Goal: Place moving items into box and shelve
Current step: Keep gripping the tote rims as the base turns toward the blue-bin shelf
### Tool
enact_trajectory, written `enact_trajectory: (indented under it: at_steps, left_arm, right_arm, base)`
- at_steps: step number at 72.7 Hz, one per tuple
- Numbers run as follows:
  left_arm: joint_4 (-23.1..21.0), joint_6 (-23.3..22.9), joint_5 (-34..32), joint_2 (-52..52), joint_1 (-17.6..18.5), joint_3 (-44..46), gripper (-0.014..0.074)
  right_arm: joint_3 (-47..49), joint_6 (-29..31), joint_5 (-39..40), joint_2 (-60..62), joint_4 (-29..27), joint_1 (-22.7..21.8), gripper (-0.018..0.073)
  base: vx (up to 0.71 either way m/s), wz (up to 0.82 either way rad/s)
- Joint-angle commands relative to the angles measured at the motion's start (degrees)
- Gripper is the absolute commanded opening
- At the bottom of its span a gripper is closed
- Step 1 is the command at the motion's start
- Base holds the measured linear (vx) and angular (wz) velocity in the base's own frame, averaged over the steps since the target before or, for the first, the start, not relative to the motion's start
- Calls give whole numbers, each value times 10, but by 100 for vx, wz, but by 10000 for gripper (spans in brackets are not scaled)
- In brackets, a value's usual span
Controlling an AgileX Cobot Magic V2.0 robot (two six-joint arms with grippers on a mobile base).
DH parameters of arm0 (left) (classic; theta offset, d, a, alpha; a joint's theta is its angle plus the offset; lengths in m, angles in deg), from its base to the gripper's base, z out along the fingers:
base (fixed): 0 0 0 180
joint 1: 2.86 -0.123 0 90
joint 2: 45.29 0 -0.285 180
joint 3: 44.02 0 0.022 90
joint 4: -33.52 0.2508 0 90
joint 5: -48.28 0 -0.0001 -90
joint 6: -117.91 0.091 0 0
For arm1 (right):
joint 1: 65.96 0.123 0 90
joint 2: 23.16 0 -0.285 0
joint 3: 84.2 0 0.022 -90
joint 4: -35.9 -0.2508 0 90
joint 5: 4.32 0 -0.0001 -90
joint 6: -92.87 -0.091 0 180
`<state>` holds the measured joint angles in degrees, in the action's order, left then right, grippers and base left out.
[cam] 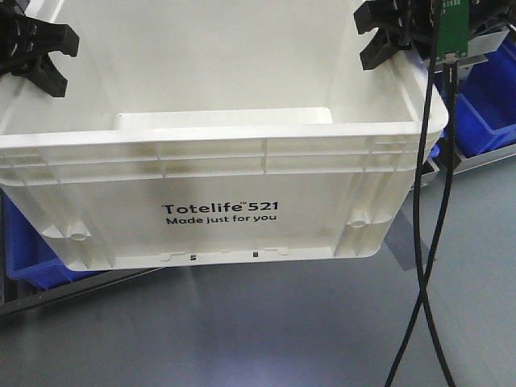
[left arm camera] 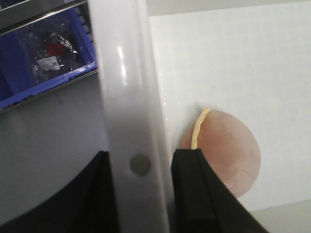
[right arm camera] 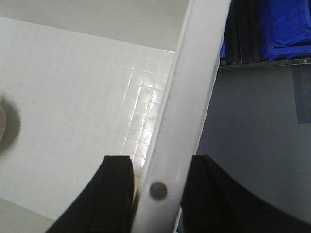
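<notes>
A white plastic box (cam: 218,210) marked "Totelife 521" fills the front view and hangs above the grey floor. My left gripper (cam: 32,48) is shut on its left rim (left arm camera: 131,121), one finger outside and one inside. My right gripper (cam: 391,36) is shut on its right rim (right arm camera: 187,107) the same way. In the left wrist view a round pinkish-brown roll of tape (left arm camera: 228,150) with a yellowish edge lies on the box floor. Only its dark edge (right arm camera: 5,128) shows in the right wrist view.
Blue bins (cam: 484,105) stand at the right behind the box, and another blue bin (cam: 32,258) sits low at the left. A blue bin with bagged parts (left arm camera: 43,53) shows in the left wrist view. Black cables (cam: 427,242) hang at the right. Grey floor (cam: 258,330) lies below.
</notes>
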<state>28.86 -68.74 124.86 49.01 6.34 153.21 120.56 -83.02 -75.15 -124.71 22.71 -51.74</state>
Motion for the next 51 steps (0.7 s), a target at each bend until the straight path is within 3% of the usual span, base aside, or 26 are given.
enact_trajectory:
  at_steps: [1,51]
  left_arm:
    - [-84,9,-43,-30,10,22,-3]
    - [-84,9,-43,-30,10,22,-3]
  right_arm:
    - [23,20,50,35,-95,9,-4]
    - [23,20,50,35,-95,9,-4]
  base:
    - [-3,26]
    - [-2,37]
